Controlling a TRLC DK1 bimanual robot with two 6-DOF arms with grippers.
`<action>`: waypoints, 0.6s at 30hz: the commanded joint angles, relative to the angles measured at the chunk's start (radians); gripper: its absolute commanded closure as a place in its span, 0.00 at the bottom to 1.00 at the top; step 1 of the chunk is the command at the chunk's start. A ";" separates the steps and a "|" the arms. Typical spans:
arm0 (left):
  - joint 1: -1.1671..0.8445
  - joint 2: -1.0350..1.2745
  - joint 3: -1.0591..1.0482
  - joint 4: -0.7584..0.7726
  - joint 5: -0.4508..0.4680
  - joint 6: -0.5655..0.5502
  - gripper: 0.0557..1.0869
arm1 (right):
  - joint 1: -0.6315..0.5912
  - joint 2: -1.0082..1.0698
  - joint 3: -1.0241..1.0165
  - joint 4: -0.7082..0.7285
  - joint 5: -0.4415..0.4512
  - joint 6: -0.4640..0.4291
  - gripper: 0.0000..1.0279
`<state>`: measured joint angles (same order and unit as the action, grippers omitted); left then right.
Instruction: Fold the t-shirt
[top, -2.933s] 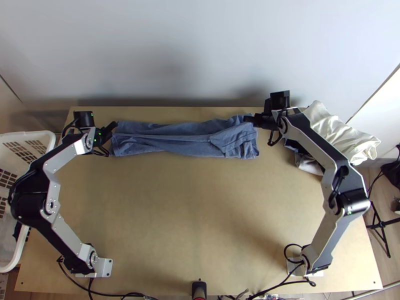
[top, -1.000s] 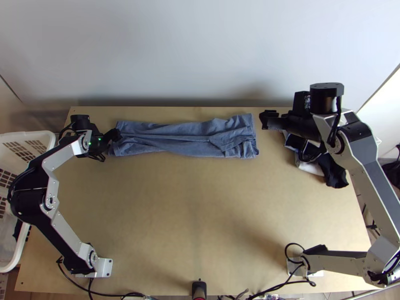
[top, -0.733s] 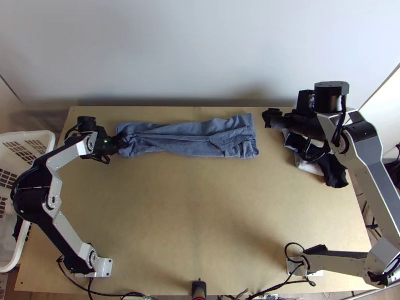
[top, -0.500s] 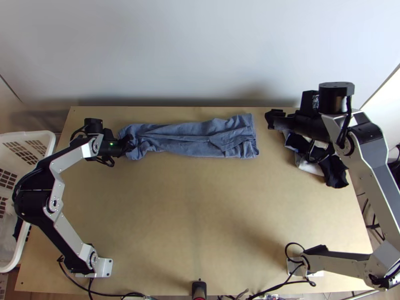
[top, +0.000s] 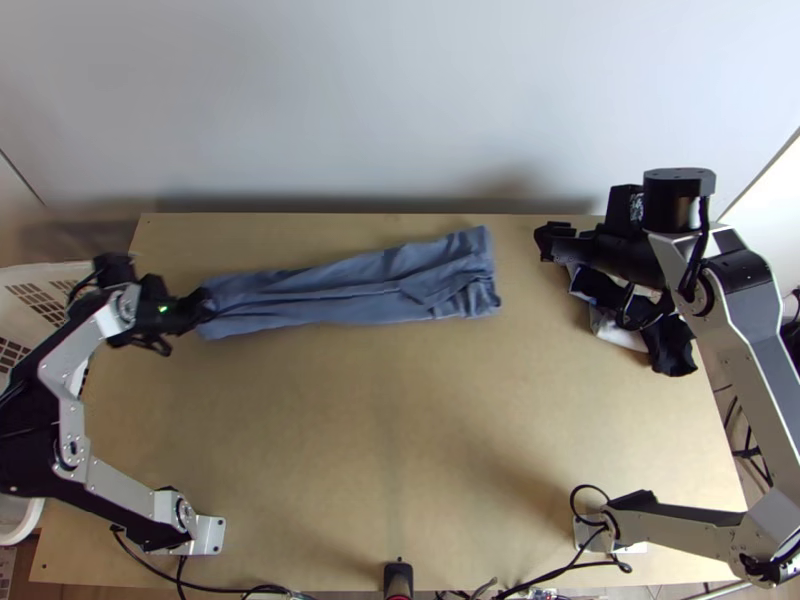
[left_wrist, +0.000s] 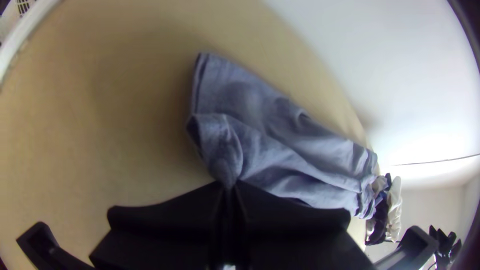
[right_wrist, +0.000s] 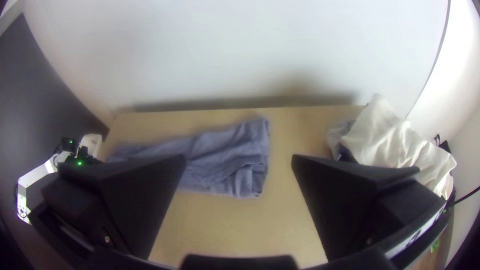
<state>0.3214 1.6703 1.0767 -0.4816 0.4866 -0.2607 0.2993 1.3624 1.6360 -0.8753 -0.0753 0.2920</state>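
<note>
stretching as a long, narrow folded strip along the far part of the table (top: 390, 430), the blue t-shirt (top: 340, 292) is pinched at its left end between the fingers of the left gripper (top: 205, 306), with the cloth gathered at their tips. the right gripper (top: 552, 240) is held apart from the shirt's right end, its fingers spread with nothing between them, and dark and white clothes (top: 668, 340) are seen piled near it, at the table's right side.
</note>
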 joint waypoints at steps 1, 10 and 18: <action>0.148 -0.078 -0.055 -0.092 0.000 0.138 0.97 | 0.020 0.004 -0.015 0.021 -0.001 0.009 0.05; 0.223 -0.196 -0.143 -0.161 0.001 0.232 0.97 | 0.024 -0.016 -0.028 0.021 -0.001 0.012 0.05; 0.183 -0.290 -0.098 -0.192 -0.011 0.221 0.97 | 0.027 -0.039 -0.062 0.021 -0.001 0.015 0.05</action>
<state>0.5217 1.4536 0.9550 -0.6460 0.4866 -0.0422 0.3225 1.3392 1.5959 -0.8551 -0.0776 0.3035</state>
